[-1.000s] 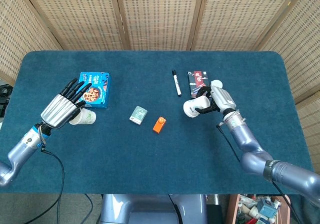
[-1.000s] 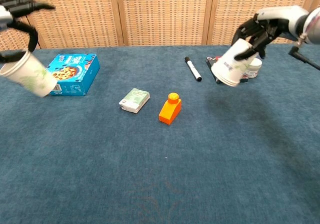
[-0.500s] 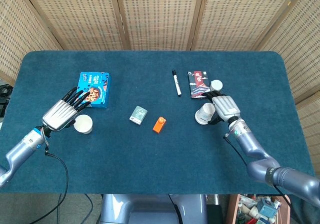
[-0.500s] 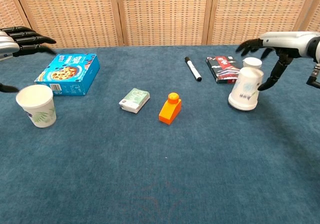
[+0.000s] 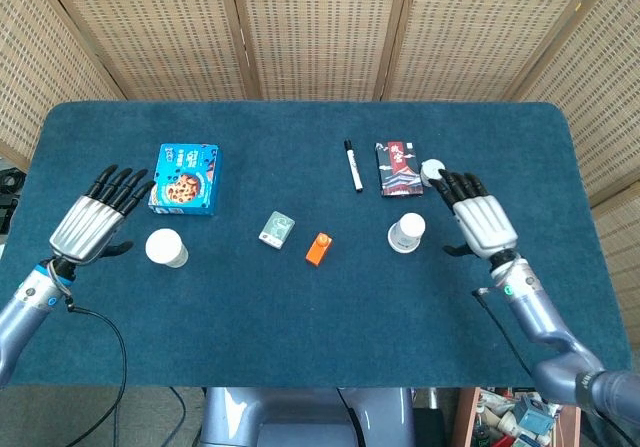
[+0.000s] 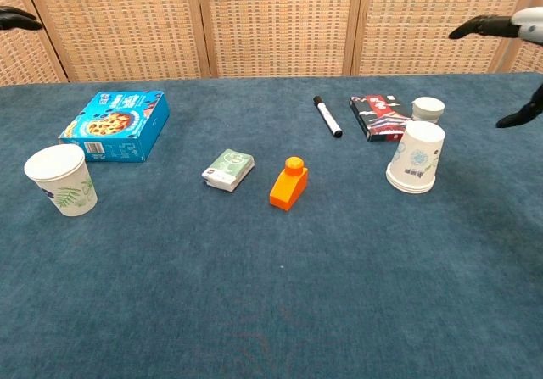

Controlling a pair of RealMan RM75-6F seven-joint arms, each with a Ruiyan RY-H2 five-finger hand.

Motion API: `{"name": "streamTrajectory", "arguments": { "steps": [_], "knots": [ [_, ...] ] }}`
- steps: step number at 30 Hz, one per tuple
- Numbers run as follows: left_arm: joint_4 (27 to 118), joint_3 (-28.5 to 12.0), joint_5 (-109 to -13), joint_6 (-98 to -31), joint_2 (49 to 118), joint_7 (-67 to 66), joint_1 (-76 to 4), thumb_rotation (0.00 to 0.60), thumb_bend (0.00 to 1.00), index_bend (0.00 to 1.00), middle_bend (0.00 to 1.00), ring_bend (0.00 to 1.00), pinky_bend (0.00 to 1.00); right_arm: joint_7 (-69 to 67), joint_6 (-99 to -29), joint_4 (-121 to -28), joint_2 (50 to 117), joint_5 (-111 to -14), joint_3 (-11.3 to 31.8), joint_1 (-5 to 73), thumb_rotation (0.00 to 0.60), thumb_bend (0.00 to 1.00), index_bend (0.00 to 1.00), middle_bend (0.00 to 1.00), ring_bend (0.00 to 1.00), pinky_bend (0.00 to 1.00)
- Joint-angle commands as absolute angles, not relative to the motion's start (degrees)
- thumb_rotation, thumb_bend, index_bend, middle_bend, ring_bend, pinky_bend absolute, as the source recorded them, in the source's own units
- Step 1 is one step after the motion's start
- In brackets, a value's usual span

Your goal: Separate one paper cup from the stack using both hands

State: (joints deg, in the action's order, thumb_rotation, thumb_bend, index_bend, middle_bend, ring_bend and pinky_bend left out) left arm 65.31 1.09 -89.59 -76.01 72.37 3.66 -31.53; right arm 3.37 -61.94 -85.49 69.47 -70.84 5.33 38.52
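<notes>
Your left hand (image 5: 88,225) is held flat over the blue table (image 5: 300,347), with its fingers spread apart and nothing in it. It sits just to the left of the upright paper cup (image 5: 166,248), and it is not touching the cup. That cup stands with its open mouth up, a little below the blue snack box (image 5: 185,178). In the chest view you can see green leaf marks on it.

Your right hand (image 5: 483,223) is also flat, with its fingers spread and nothing in it. It sits to the right of the upside-down paper cup stack (image 5: 406,233), with a gap between them. The stack stands mouth down on the table. In the chest view its rim looks layered, but you cannot tell how many cups are in it.

Both hands are well apart from each other, 1 near each side of the table, and the 2 cups are well apart too.

Between the cups lie a small green packet (image 5: 276,228) and an orange block (image 5: 318,248), close together. Further back lie a black marker (image 5: 353,165) and a dark red packet (image 5: 400,168). A small white round tub (image 5: 432,171) sits just beside that packet, near your right fingertips.
</notes>
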Motion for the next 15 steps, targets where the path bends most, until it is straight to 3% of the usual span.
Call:
{"name": "streamTrajectory", "arguments": {
  "steps": [1,9,15],
  "knots": [
    [74.70,-2.15,-81.41,-81.35,68.72,-4.54,-24.76,0.600,0.09,0.00,0.00,0.00,0.00,3.67,-71.41,-84.85,66.28,-78.45,2.20,32.10,0.600,0.00,0.00,0.00,0.00,0.00],
    [95.24,-2.12,-74.43,-85.68,63.67,-11.80,-16.89,0.600,0.08,0.00,0.00,0.00,0.00,1.74,-87.20,-82.17,68.33,-85.81,-0.75,21.65,0.600,0.00,0.00,0.00,0.00,0.00],
    [97.91,-0.27,-76.53,-88.05,64.40,-11.31,-13.43,0.600,0.09,0.00,0.00,0.00,0.00,2.68,-92.83,-80.93,70.73,-87.64,-1.31,16.87,0.600,0.00,0.00,0.00,0.00,0.00]
  ]
}}
